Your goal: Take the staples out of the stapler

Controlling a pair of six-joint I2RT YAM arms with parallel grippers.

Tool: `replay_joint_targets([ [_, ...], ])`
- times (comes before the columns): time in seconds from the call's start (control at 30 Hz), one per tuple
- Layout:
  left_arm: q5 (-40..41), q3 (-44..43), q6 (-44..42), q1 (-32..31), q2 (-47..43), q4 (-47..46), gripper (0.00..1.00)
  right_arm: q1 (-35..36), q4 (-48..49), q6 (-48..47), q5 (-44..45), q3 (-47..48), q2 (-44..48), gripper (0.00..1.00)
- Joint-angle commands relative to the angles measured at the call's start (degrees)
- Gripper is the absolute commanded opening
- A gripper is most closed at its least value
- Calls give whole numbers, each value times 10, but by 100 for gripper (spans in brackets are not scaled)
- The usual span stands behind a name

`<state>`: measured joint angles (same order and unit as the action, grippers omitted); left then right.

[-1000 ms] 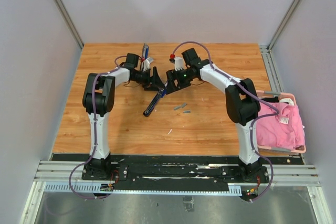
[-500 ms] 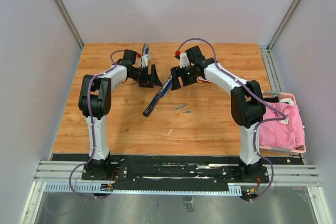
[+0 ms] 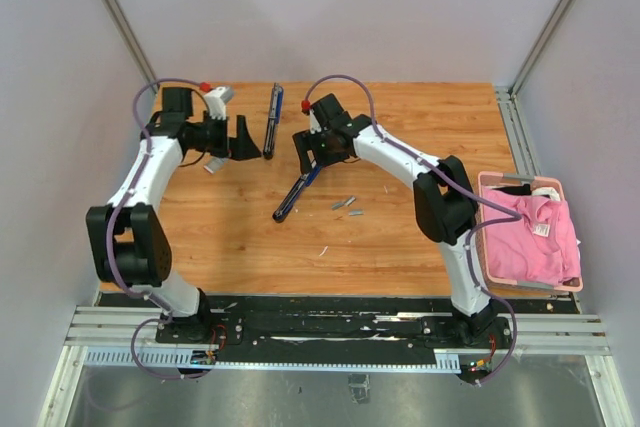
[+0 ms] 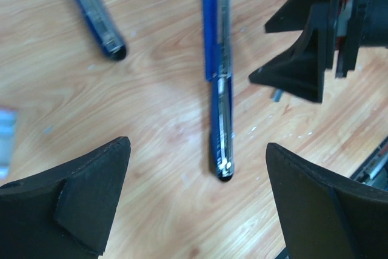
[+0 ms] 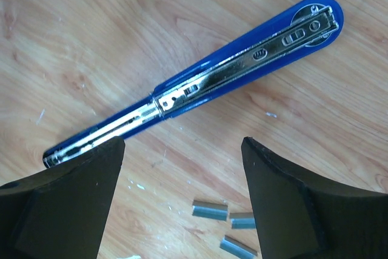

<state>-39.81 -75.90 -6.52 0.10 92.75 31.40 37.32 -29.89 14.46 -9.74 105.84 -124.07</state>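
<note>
Right gripper (image 5: 182, 144), spread empty, is hovering over the open stapler (image 5: 200, 86), its length running finger to finger, staples (image 5: 210, 210) just wristward; left gripper (image 3: 250, 137), also spread, is hanging farther off

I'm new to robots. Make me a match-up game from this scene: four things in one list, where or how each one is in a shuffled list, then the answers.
Things:
1. opened blue stapler
2. staples
3. pink cloth
4. left claw

Places or states:
A. inside the basket at the right edge
B. wide open, holding nothing
C. lying unfolded flat on the table
D. short loose strips on the wood beside the stapler

Pairs: 1-C; 2-D; 3-A; 4-B
</note>
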Motion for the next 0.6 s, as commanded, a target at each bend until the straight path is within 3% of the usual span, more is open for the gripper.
replay_joint_targets([
  [0.0,9,52,-83,61,-77,65,98,20,-17,71,71,46,-27,80],
  [0.27,37,133,-158,129,-193,107,98,50,-68,127,132,116,-79,80],
  [0.57,9,129,-166,135,-190,115,98,60,-75,150,164,124,-104,81],
])
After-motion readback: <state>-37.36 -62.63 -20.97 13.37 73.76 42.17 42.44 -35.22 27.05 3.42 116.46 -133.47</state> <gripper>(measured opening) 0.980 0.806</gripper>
